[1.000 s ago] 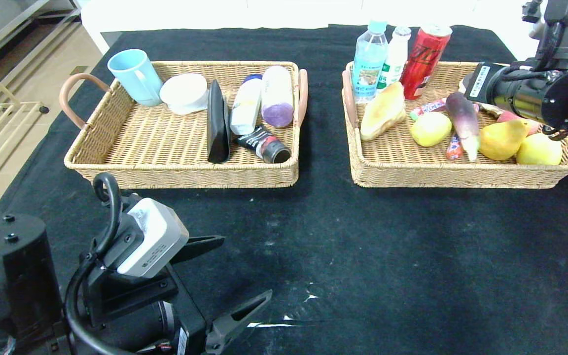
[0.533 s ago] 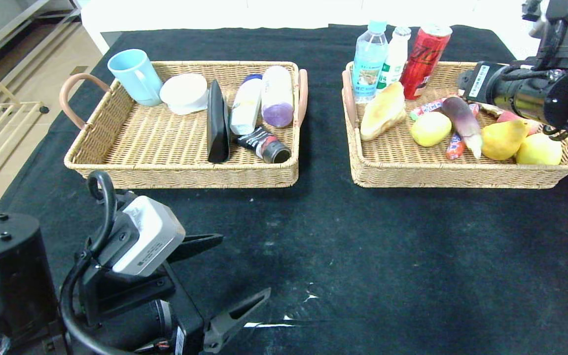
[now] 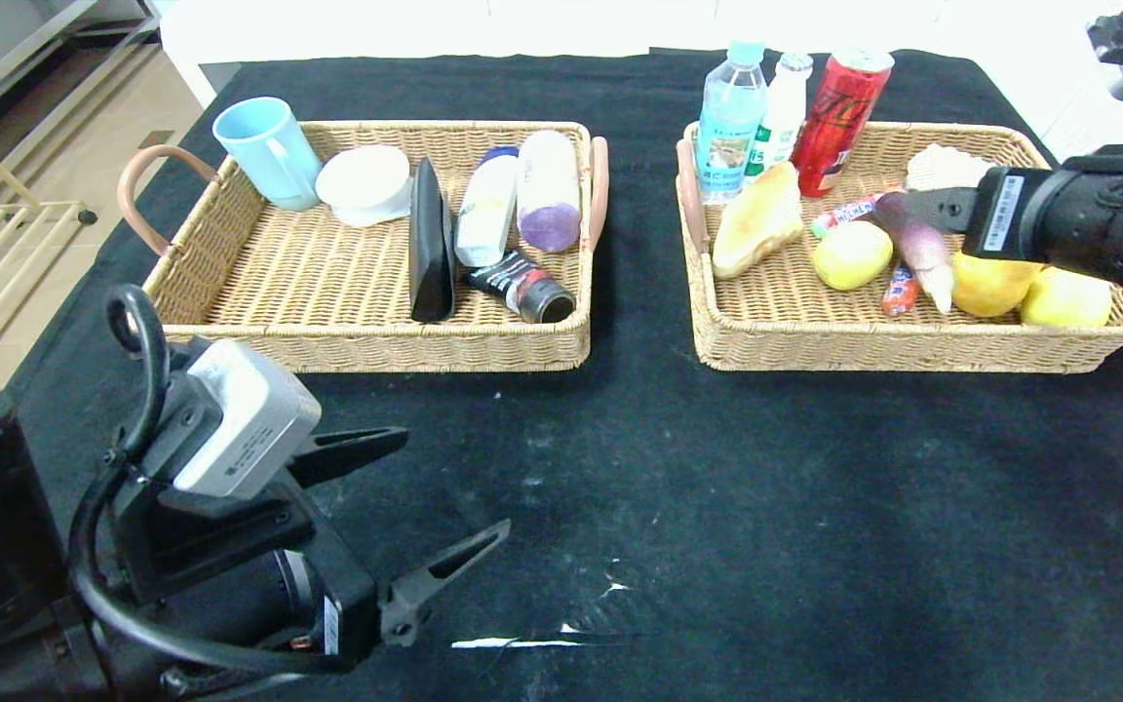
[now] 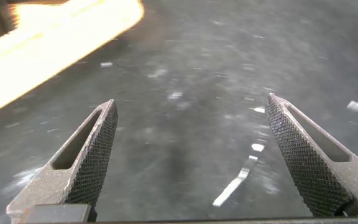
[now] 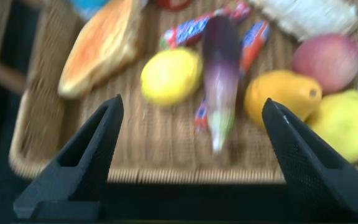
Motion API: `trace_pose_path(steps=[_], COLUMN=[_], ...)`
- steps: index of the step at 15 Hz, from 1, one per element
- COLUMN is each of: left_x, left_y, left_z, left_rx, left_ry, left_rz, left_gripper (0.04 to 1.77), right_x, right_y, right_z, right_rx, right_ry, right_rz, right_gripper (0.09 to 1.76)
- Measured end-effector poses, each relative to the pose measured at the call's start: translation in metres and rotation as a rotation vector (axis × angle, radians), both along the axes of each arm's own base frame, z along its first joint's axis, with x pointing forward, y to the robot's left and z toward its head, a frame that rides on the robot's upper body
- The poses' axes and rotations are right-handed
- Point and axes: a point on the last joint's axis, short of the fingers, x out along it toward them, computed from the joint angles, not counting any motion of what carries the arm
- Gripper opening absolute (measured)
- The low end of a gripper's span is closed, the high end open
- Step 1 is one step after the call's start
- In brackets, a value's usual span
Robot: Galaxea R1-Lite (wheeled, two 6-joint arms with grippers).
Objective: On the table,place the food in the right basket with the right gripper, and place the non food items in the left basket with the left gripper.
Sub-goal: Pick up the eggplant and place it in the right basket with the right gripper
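Baskets look sorted: right basket (image 3: 912,341) holds the food, left basket (image 3: 367,331) the non-food items, bare table (image 3: 766,507) between you and them. Right gripper (image 5: 191,158) hangs over the right basket, fingers spread, holding nothing; eggplant (image 5: 221,74) lies free just beyond its tips, lemon-like fruit (image 5: 169,76) and croissant (image 5: 101,46) beside that. My read: release done. Lift straight up before pulling back so you don't catch the wicker rim. Left gripper (image 3: 425,526) sits low near you, fingers spread, empty.
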Motion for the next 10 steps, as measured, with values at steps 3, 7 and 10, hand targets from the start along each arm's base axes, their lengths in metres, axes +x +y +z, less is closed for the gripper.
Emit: trace_pose_path(steps=[3, 7, 10], left_x=[0.001, -0.009, -0.027], left_y=[0.003, 0.023, 0.049], left_z=[0.004, 0.013, 0.018], left_rx=[-0.001, -0.028, -0.016], left_ry=[-0.019, -0.063, -0.054], left_rz=[0.089, 0.209, 0.291], left_gripper=[1.72, 1.72, 1.72], right_x=[-0.043, -0.097, -0.137], right_y=[-0.013, -0.045, -0.065], right_z=[-0.012, -0.026, -0.034], right_rx=[-0.009, -0.03, -0.034], right_ry=[0.022, 0.01, -0.026], right_rz=[0.114, 0.2, 0.199], right_gripper=[1.66, 1.68, 1.69])
